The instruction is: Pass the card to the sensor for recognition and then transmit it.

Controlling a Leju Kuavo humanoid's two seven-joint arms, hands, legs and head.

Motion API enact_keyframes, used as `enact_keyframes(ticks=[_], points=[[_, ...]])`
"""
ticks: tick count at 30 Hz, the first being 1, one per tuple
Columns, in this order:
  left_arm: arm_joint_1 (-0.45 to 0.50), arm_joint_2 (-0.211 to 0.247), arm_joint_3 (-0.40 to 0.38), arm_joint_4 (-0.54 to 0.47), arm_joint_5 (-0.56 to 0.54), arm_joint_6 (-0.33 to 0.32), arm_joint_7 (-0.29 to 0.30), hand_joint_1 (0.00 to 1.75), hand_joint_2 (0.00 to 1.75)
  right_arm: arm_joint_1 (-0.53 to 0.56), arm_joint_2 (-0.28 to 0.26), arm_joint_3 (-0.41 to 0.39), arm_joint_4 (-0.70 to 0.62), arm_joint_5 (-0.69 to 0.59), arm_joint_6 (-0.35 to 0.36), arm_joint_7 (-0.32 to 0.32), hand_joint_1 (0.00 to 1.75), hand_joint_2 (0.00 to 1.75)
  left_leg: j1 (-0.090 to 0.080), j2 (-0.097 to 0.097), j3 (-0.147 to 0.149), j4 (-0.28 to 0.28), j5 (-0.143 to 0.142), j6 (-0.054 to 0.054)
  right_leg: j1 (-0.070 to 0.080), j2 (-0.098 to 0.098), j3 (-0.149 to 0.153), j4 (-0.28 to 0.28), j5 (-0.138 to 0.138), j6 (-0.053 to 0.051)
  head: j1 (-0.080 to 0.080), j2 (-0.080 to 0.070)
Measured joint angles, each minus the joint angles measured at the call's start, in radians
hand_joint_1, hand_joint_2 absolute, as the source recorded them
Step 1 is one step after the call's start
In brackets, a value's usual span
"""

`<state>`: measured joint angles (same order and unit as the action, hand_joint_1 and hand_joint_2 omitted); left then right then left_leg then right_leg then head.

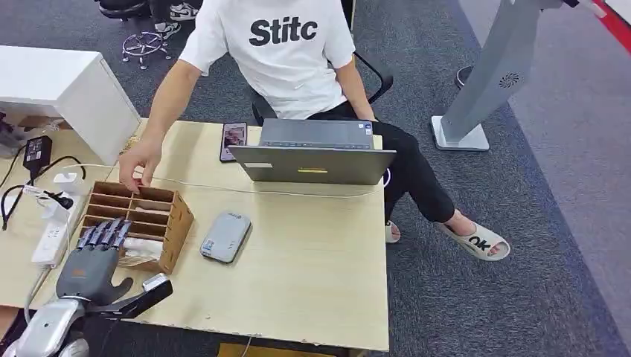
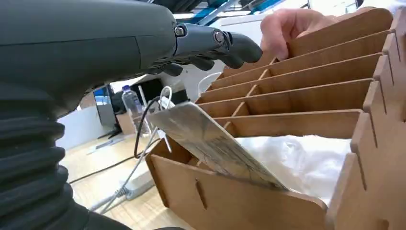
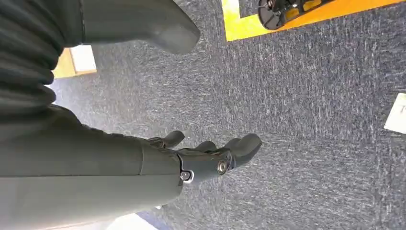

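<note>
Wooden rack (image 1: 167, 223) on bench (image 1: 312, 253), card (image 2: 215, 143) leaning in near slot.
L hand (image 1: 93, 256) over rack, fingers spread, holding nothing; R hand (image 3: 210, 158) hangs loose, empty, above carpet.

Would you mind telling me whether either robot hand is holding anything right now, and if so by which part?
Nothing is held. The left hand hovers open above the card leaning in the wooden organizer; the right hand hangs open over carpet.

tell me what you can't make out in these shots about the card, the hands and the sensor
- Card: print too blurred in left wrist view; the left hand covers it in head view.
- Left hand's contact with the card: unclear in left wrist view.
- Grey device: too small in head view to confirm as the sensor.
- Right hand: hangs over carpet; table out of frame.
</note>
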<state>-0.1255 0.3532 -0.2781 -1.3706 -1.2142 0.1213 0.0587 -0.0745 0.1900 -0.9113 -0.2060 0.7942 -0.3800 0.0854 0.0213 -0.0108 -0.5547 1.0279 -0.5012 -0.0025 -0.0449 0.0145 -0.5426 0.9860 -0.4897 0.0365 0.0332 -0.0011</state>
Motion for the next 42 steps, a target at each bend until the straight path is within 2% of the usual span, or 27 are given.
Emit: enact_keyframes(ticks=[1, 12, 21, 35, 42], points=[[-0.001, -0.003, 0.002, 0.005, 0.003, 0.004, -0.009, 1.75, 1.75, 0.000, 0.000, 0.000, 0.000, 0.002, 0.000, 0.000, 0.00, 1.75, 0.000, 0.000, 0.000, 0.000, 0.000, 0.000, 0.000, 0.000, 0.000, 0.000, 0.000, 0.000, 0.000, 0.000], [-0.002, -0.034, 0.006, 0.034, 0.025, 0.013, -0.061, 1.75, 1.75, -0.001, 0.000, 0.003, 0.000, 0.016, 0.003, -0.005, 0.00, 1.75, 0.000, 0.000, 0.000, 0.000, 0.000, 0.000, 0.000, 0.000, 0.000, 0.000, 0.000, 0.000, 0.000, 0.000], [-0.005, -0.043, 0.006, 0.039, 0.033, 0.020, -0.079, 1.75, 1.75, -0.001, 0.000, 0.003, 0.000, 0.022, 0.004, -0.005, 0.00, 1.75, 0.000, 0.001, 0.000, 0.000, 0.000, 0.000, 0.000, 0.001, 0.000, 0.000, 0.000, 0.000, 0.000, 0.000], [-0.004, -0.053, 0.006, 0.041, 0.029, 0.031, -0.078, 1.75, 1.75, -0.001, 0.000, 0.003, 0.000, 0.026, 0.004, -0.006, 0.00, 1.75, 0.000, 0.001, 0.000, 0.000, 0.000, 0.000, 0.000, 0.001, 0.000, 0.000, 0.000, 0.000, 0.000, 0.000], [-0.004, -0.061, 0.017, 0.035, 0.032, 0.084, -0.078, 1.75, 1.75, -0.001, 0.000, 0.003, 0.000, 0.031, 0.005, -0.006, 0.00, 1.75, 0.000, 0.000, 0.000, 0.000, 0.000, 0.000, 0.000, 0.001, 0.000, 0.000, 0.000, 0.000, 0.000, 0.000]])
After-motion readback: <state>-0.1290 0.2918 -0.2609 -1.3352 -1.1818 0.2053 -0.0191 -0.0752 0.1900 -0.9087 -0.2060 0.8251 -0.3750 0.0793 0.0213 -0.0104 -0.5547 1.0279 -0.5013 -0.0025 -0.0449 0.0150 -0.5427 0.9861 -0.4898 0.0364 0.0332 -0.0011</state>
